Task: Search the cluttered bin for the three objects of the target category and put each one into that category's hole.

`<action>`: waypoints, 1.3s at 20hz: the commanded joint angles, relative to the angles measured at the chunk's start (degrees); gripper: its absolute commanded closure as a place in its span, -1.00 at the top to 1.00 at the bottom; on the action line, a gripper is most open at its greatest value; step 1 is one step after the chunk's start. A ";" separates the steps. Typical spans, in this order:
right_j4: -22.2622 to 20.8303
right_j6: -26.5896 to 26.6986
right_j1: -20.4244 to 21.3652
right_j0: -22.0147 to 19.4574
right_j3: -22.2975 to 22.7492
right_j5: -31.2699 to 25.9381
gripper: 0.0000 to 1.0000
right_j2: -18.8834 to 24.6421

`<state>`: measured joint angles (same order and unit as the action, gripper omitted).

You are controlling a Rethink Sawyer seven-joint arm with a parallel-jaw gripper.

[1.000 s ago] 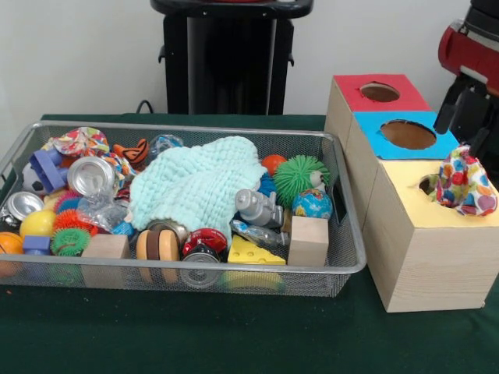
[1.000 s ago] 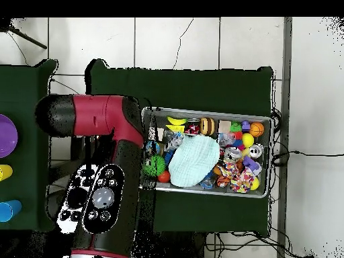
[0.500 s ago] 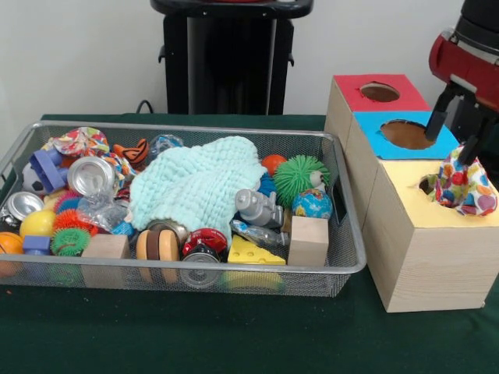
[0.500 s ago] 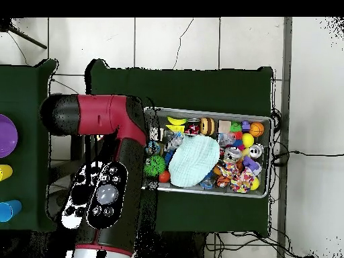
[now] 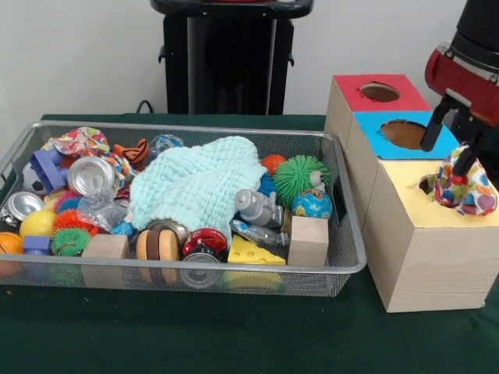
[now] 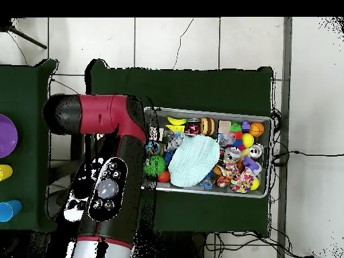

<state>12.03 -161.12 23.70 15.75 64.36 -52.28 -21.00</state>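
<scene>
While the red and black arm [image 6: 111, 168] hangs over the row of boxes, the gripper [image 5: 451, 146] sits just above the yellow-topped box [image 5: 425, 241], its two dark fingers [image 5: 433, 128] spread apart with nothing between them. Right under those tips, a multicoloured patterned fabric pouch [image 5: 465, 185] is wedged in the hole of the yellow top, most of it poking up and leaning toward the right edge of the front view. Behind that box stands the blue-topped box [image 5: 405, 134] with its round hole, and beyond it the red-topped box [image 5: 377, 92], hole uncovered too.

Over in the wire mesh bin [image 5: 343, 257], it's crowded! A pale mint knitted cloth [image 5: 195, 184] sprawls across the middle, draped over whatever lies below. By the left end, another patterned fabric bundle [image 5: 80, 141] rests against the far wall, next to a silver can [image 5: 90, 174] and a blue plastic piece [image 5: 48, 169]. A green spiky ball [image 5: 299, 176] sits near the right end, a small globe ball [image 5: 312, 203] just in front of it, and a grey toy robot [image 5: 259, 209] beside the cloth's edge. Along the near wall: a wooden block [image 5: 309, 241], a toy hamburger on its edge, a yellow cheese wedge [image 5: 254, 252], another wooden block [image 5: 106, 247].

From overhead, the arm covers the boxes entirely, and the bin [image 6: 263, 121] lies beside it on the dark green table cover [image 6: 201, 87].
</scene>
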 commanded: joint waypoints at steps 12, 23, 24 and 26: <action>0.17 -6.75 -2.72 -0.09 -1.93 -8.30 -1.00 2.68; 1.34 -7.93 -3.09 1.36 0.59 -3.94 -1.00 3.92; 1.30 -7.76 -3.30 1.33 0.99 -3.00 -1.00 4.09; 0.93 -7.68 -3.96 1.53 1.62 -1.41 -1.00 4.05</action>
<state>12.52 -161.12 23.08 17.11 61.70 -54.37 -21.00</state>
